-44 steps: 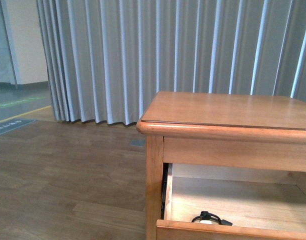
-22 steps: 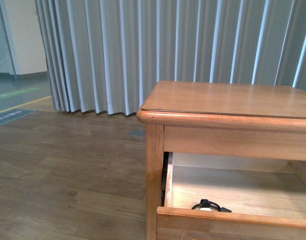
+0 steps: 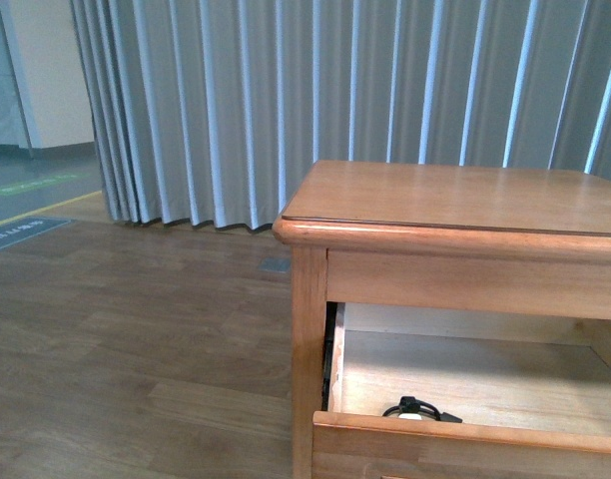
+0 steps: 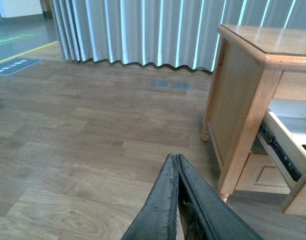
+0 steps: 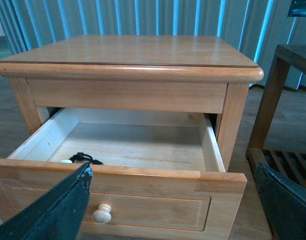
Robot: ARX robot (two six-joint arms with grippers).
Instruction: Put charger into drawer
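Charger (image 5: pixel 79 159) is lying inside the open drawer (image 5: pixel 118 192), just beyond the right pincer (image 5: pixel 171 172), which is gaping empty; left pincer (image 4: pixel 178 162) is sitting pressed together. Placement seems finished; backing clear probably follows.

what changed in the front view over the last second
Nothing was taken hold of or let go. The view hardly shifted: the cabinet and its open drawer sit about as high in frame as a second ago. The charger lies as before at the drawer's front.
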